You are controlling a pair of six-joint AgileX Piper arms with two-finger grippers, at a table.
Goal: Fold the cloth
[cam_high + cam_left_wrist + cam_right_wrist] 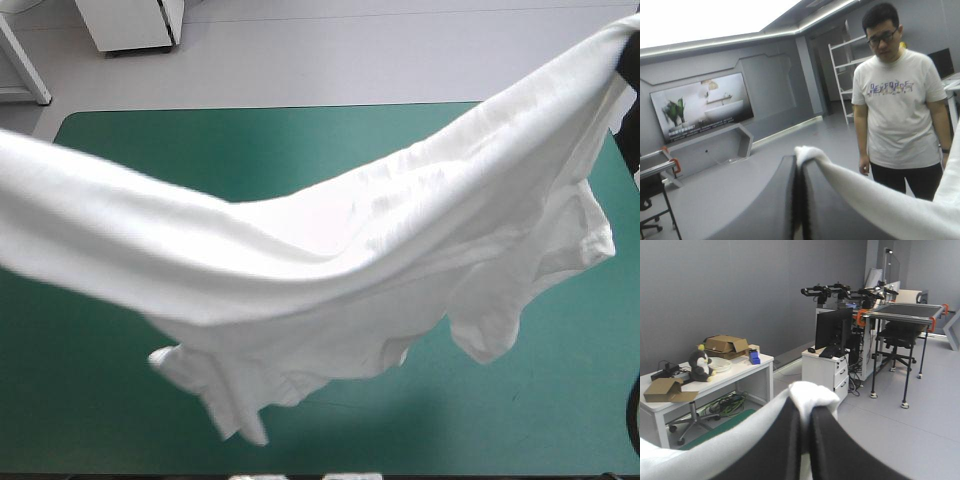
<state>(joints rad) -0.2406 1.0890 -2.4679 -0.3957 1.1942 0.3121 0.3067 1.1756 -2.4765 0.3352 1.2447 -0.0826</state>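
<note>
The white T-shirt (330, 250) is lifted and stretched in a sagging band across the high view, from its left edge up to its top right corner. Sleeves and hem hang in folds beneath; whether they touch the table I cannot tell. In the left wrist view my left gripper (799, 162) is shut on the T-shirt (880, 200), a white corner poking out at the fingertips. My right gripper (806, 412) is likewise shut on a bunched edge of the T-shirt (812, 395). In the high view only a dark part of the right gripper (627, 70) shows; the left one is outside that picture.
The teal-green table cover (200, 150) lies beneath the hanging shirt and shows bare along the far side and the front right. A strip of the cover (715, 432) also appears below the right gripper.
</note>
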